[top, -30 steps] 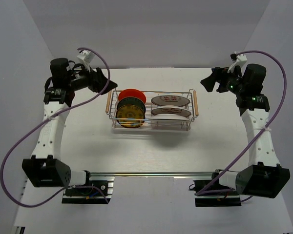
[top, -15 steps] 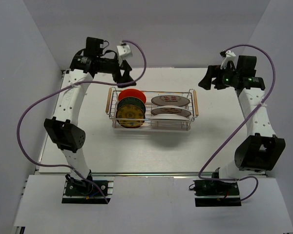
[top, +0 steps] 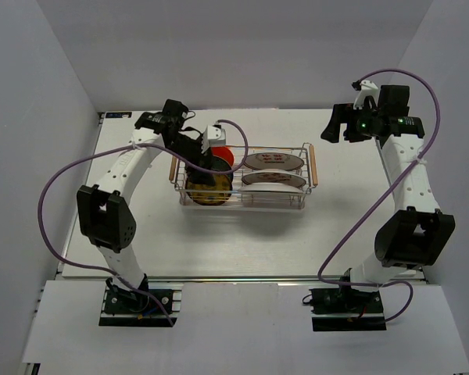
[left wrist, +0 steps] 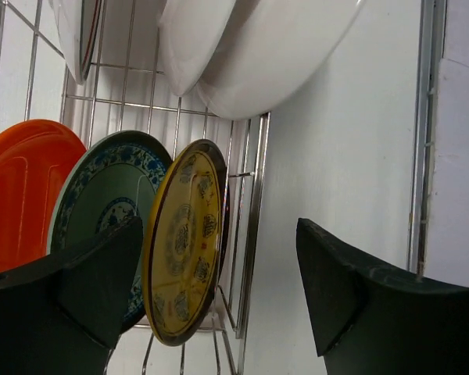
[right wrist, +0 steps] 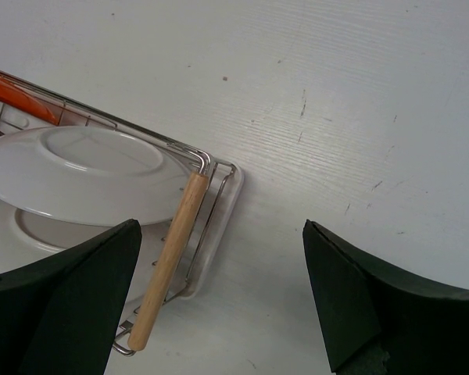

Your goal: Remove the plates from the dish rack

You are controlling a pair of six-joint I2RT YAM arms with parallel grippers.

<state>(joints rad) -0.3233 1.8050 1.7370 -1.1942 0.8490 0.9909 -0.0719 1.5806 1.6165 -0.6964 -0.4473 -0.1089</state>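
The dish rack [top: 275, 205] stands mid-table, a chrome wire basket with wooden handles. At its left end stand small plates on edge: an orange plate [left wrist: 19, 195], a teal plate [left wrist: 109, 195] and a yellow plate [left wrist: 184, 242]. Three larger white plates [top: 273, 162] lean at its right end. My left gripper [top: 205, 160] hangs over the small plates, open, with the yellow plate's rim between its fingers [left wrist: 94, 289], close to the left one. My right gripper [top: 334, 126] hovers open beyond the rack's right handle [right wrist: 172, 258], nothing between its fingers.
White walls close in the table on three sides. Purple cables loop from both arms. Bare white tabletop [top: 242, 242] lies in front of the rack and to its right [right wrist: 359, 117].
My left arm has swung in from the far left corner and come down over the rack's left end, its jaws a little narrower. My right arm shifted slightly back, then held still.
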